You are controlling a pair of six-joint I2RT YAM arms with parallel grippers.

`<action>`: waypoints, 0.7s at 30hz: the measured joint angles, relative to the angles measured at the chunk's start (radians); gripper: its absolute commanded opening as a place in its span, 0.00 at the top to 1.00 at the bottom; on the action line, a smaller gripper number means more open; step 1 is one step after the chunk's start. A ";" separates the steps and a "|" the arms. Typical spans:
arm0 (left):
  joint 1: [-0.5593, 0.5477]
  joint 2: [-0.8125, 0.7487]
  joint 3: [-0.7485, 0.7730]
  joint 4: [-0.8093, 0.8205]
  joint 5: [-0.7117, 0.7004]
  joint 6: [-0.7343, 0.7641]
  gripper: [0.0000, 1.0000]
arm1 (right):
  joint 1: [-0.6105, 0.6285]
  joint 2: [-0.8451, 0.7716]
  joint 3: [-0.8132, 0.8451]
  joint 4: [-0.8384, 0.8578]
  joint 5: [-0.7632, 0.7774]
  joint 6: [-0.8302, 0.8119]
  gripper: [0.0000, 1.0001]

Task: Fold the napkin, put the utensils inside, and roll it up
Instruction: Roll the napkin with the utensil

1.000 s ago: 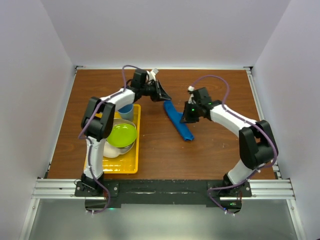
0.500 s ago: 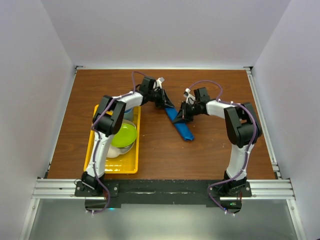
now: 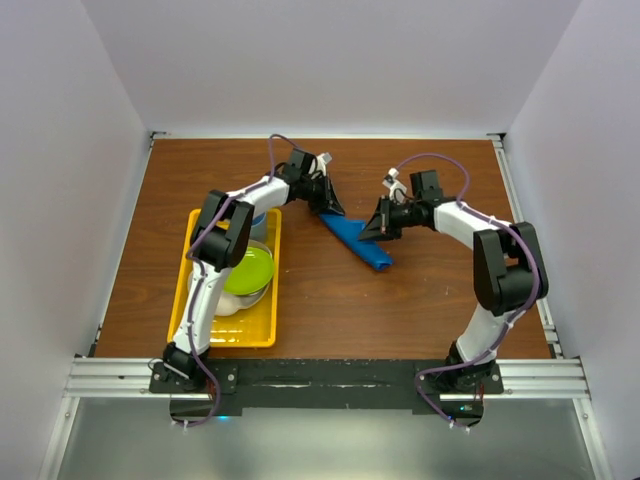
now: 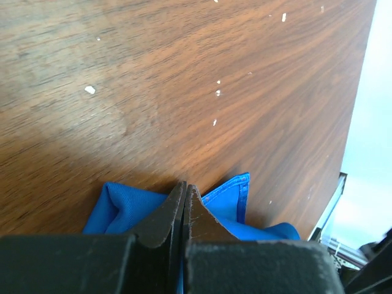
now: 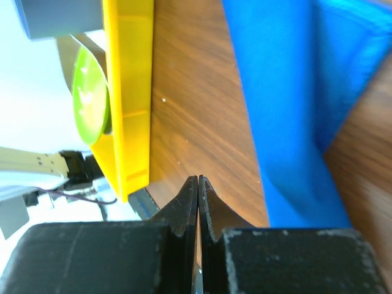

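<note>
The bright blue napkin [image 3: 358,242] lies as a narrow bunched strip on the wooden table, slanting from far left to near right. My left gripper [image 3: 338,209] is at its far end. In the left wrist view the gripper [image 4: 185,184] is shut, and napkin cloth [image 4: 229,197] bulges out on both sides of the jaws. My right gripper [image 3: 366,234] is shut and empty held above the table at the strip, not touching it. In the right wrist view its tips [image 5: 198,177] are over bare wood beside the napkin [image 5: 288,92]. No fork is visible in any view.
A yellow tray [image 3: 262,335] stands at the left and holds a lime green dish [image 3: 247,268] on a white bowl, with a blue cup [image 3: 256,220] behind. The tray [image 5: 127,92] and the dish [image 5: 92,92] also show in the right wrist view.
The napkin strip has swung so its near end lies further right, and it looks shorter. My right gripper came in to the strip, then drew back a little to the right. My left gripper moved down to the strip's far end.
</note>
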 measured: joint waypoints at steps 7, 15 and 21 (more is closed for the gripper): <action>0.000 -0.005 0.042 -0.066 -0.019 0.022 0.94 | -0.060 0.031 -0.094 0.040 -0.023 -0.002 1.00; -0.005 -0.077 0.038 -0.066 0.011 -0.004 0.93 | -0.053 0.035 -0.156 -0.001 -0.021 -0.028 1.00; -0.003 -0.148 -0.050 -0.034 0.015 -0.002 0.94 | -0.053 -0.015 -0.135 -0.042 0.024 -0.070 1.00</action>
